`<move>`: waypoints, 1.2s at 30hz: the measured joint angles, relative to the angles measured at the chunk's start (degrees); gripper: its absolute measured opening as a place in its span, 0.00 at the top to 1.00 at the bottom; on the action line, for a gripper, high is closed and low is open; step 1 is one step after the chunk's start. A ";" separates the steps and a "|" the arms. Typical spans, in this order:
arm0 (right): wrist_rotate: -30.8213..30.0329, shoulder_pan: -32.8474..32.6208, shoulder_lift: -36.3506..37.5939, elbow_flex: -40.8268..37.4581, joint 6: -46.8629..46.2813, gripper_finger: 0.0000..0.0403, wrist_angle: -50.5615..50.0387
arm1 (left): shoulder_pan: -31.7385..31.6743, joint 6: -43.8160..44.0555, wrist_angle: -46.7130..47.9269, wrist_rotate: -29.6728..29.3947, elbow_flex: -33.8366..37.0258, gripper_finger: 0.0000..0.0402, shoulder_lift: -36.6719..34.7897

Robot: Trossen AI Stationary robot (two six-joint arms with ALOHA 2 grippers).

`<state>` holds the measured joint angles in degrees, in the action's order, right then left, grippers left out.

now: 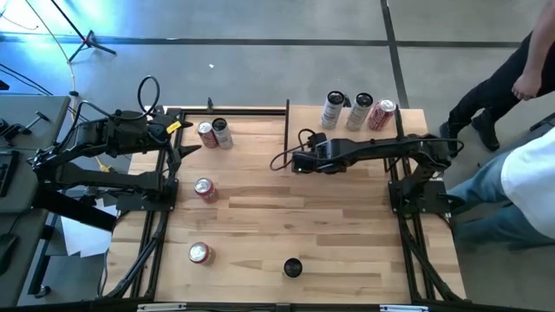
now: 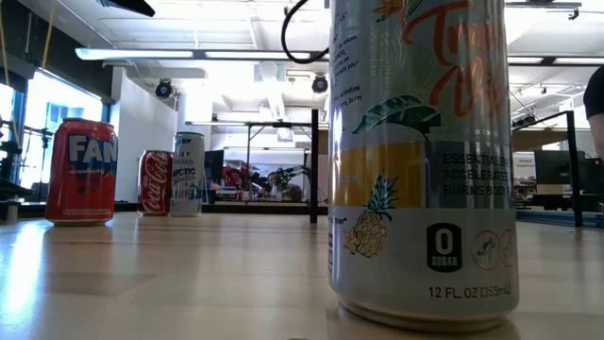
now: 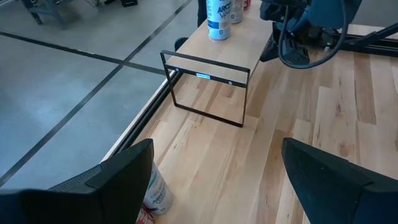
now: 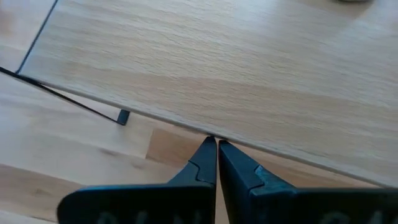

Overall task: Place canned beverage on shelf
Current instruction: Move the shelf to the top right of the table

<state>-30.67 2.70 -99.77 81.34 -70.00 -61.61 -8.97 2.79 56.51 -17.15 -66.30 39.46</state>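
The shelf (image 1: 364, 143), a light-wood board on a thin black frame, stands at the table's far right and carries three cans (image 1: 357, 112) along its far edge. Several more cans stand on the tabletop: two (image 1: 214, 133) at the far left, one (image 1: 205, 189) below them, one (image 1: 200, 252) near the front left, and a dark-topped one (image 1: 293, 268) at the front, which fills the low view (image 2: 422, 161). My right gripper (image 4: 216, 142) is shut, empty, at the shelf board's front edge. My left gripper (image 3: 214, 180) stands open beside the two far-left cans, holding nothing.
The shelf's black posts (image 3: 244, 99) rise from the tabletop left of the board. My right arm (image 1: 381, 149) reaches across the shelf from the right. A person (image 1: 520, 173) stands off the table's right edge. Bare tabletop (image 1: 295, 217) lies mid-table.
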 joint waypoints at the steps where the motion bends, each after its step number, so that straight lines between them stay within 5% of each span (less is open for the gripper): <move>1: 0.46 0.02 0.00 0.00 0.02 1.00 -0.13 | 0.02 0.00 -0.02 0.02 -0.02 0.17 0.02; 23: 5.52 -1.96 -0.02 0.00 -12.28 1.00 -21.86 | 0.01 0.00 -0.02 0.02 -0.01 0.17 0.02; 36: 3.74 0.84 -0.02 0.00 -13.72 1.00 -25.57 | 0.01 0.00 -0.02 0.00 -0.02 0.17 0.00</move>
<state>-26.94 3.54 -99.79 81.34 -83.71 -87.18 -8.96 2.79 56.49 -17.14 -66.32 39.47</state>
